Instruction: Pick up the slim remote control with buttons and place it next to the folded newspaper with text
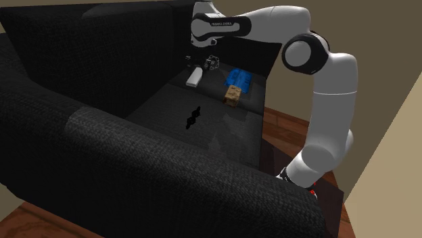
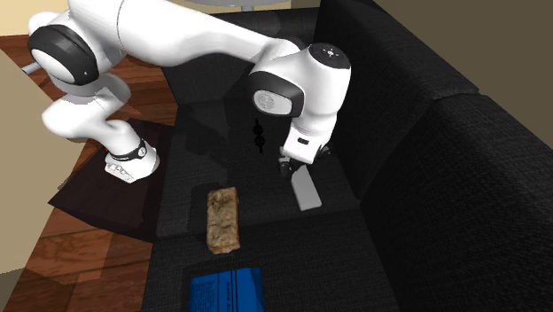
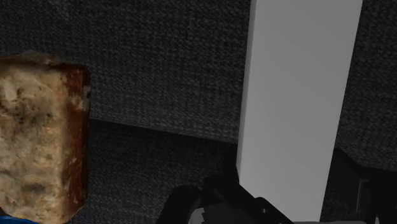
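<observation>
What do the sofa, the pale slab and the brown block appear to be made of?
Sofa: black woven fabric, matte; a coarse weave shows. Pale slab: plain grey, smooth, no texture, material unclear. Brown block: rough, mottled tan, perhaps bread or cork.

Black fabric sofa (image 1: pixel 101 135), wooden floor (image 2: pixel 53 257)

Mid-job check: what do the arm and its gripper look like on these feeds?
The arm is glossy white with rounded, tube-like links. It has dark round joint caps and a black band near the wrist with small white lettering. The gripper is all black.
</observation>
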Robot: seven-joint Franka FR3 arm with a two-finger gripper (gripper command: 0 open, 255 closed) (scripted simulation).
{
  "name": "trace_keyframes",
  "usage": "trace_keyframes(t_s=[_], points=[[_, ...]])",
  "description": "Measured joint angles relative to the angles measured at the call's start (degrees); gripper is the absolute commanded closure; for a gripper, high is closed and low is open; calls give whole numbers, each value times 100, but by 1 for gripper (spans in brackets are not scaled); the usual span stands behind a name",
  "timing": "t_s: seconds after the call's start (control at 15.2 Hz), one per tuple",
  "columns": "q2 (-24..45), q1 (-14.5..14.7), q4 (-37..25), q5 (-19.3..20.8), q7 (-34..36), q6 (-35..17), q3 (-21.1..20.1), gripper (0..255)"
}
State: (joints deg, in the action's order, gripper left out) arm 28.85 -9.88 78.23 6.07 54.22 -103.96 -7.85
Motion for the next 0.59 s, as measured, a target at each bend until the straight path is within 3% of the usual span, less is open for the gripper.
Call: trace_keyframes(t_s=[0.59], points=[[251,-761,-435,-66,-1040,128,267,255]])
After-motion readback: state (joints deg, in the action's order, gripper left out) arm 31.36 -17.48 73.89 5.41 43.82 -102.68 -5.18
